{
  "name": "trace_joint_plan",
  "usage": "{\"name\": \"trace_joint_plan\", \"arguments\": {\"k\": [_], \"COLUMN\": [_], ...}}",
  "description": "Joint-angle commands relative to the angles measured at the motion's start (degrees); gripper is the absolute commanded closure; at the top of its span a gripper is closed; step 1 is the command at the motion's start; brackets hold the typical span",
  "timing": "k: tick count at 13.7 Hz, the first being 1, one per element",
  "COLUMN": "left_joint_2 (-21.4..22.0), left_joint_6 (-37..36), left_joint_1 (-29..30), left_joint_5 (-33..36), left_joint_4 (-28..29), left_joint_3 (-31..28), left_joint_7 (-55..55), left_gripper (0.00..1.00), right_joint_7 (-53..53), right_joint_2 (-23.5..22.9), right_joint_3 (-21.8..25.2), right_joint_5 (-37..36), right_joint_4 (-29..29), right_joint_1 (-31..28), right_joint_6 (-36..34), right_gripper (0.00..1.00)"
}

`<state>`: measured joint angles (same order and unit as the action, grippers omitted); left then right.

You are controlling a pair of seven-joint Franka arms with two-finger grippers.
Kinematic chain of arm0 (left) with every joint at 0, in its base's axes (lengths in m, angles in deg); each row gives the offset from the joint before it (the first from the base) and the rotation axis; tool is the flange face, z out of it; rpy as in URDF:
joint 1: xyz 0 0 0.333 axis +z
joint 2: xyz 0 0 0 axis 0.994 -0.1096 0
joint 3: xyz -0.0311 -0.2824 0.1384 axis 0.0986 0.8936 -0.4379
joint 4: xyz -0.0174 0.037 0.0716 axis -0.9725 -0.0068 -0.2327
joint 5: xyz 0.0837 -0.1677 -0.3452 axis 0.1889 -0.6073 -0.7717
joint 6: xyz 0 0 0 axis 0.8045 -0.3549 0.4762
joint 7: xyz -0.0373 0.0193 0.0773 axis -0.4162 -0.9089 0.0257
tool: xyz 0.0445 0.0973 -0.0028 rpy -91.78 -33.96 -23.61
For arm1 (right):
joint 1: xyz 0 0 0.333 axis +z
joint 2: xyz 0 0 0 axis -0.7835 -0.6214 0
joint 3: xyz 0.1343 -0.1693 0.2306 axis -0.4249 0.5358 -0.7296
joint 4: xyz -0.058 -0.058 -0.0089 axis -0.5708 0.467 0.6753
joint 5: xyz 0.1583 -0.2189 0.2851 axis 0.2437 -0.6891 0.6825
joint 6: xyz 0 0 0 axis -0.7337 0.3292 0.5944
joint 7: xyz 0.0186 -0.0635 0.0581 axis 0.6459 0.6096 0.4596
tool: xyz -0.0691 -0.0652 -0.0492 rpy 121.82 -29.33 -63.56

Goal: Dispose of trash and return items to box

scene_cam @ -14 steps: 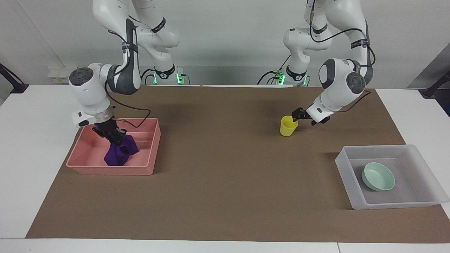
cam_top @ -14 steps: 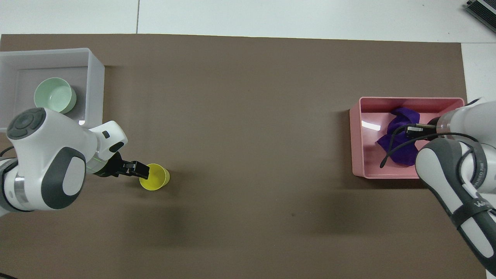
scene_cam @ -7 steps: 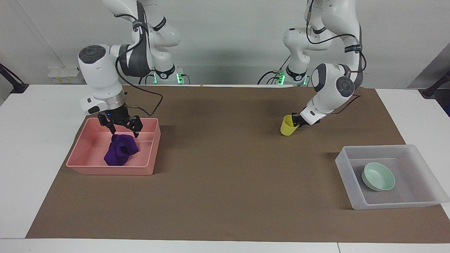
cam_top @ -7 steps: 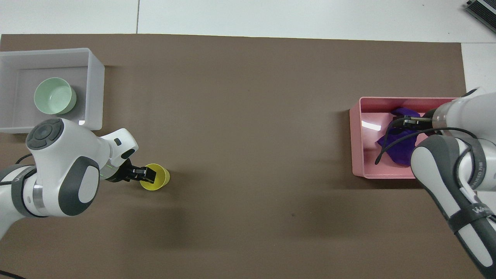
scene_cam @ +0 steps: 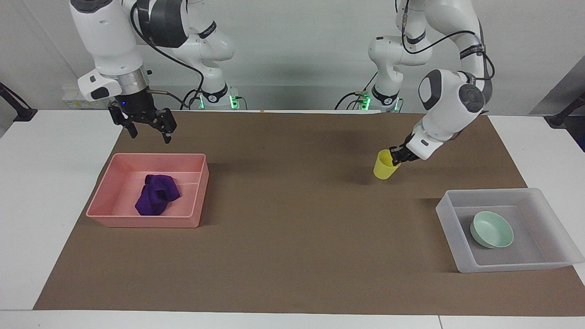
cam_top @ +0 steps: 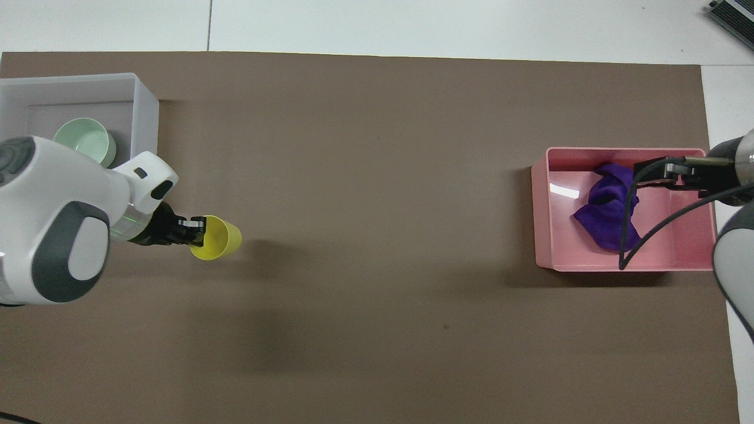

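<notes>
My left gripper [scene_cam: 396, 154] [cam_top: 197, 231] is shut on the rim of the yellow cup [scene_cam: 386, 165] [cam_top: 217, 238] and holds it tilted, just above the brown mat. The mint-green bowl [scene_cam: 492, 229] [cam_top: 88, 144] sits in the translucent box [scene_cam: 450, 219] [cam_top: 144, 147] at the left arm's end of the table. The purple cloth [scene_cam: 156, 194] [cam_top: 609, 206] lies crumpled in the pink tray [scene_cam: 192, 214] [cam_top: 542, 206]. My right gripper [scene_cam: 146, 124] [cam_top: 683, 171] is open and empty, raised high over the tray.
The brown mat [scene_cam: 292, 237] [cam_top: 377, 176] covers most of the white table. The pink tray stands at the right arm's end. A black cable [cam_top: 642, 235] hangs from the right wrist over the tray.
The right gripper let go of the purple cloth in the pink tray and rose, open. The left gripper closed on the yellow cup and carried it toward the translucent box.
</notes>
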<state>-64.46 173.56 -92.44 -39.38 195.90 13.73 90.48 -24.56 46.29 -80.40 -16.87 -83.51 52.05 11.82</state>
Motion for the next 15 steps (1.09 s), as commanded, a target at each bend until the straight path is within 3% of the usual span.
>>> {"name": "trace_joint_plan", "arguments": {"k": [1,4,9,15], "left_joint_2": [-0.53,-6.23,-18.35,-27.95], "left_joint_6": [-9.51,-12.18,-9.12,1.87], "left_joint_1": [5.81,12.67,21.12,21.91], "left_joint_5": [0.57,4.78,7.08,7.08], "left_joint_4": [-11.38,-22.12,-35.66,-36.03], "left_joint_3": [-0.05,-0.05,-0.05,-0.05], "left_joint_7": [1.37,0.76,-4.59,-4.95], "left_gripper": [1.00,1.00,1.00,1.00], "right_joint_7": [-0.15,1.85,4.68,7.93], "right_joint_2": [-0.68,-0.51,1.25,2.22], "right_joint_3": [-0.30,-0.12,-0.12,-0.03], "right_joint_5": [0.42,0.42,0.42,3.50], "right_joint_4": [6.07,9.42,6.45,4.25], "right_joint_1": [-0.82,-1.00,-1.00,-1.26], "right_joint_6": [-6.67,-13.01,-11.62,-12.67], "right_gripper": [0.00,0.00,0.00,0.00]}}
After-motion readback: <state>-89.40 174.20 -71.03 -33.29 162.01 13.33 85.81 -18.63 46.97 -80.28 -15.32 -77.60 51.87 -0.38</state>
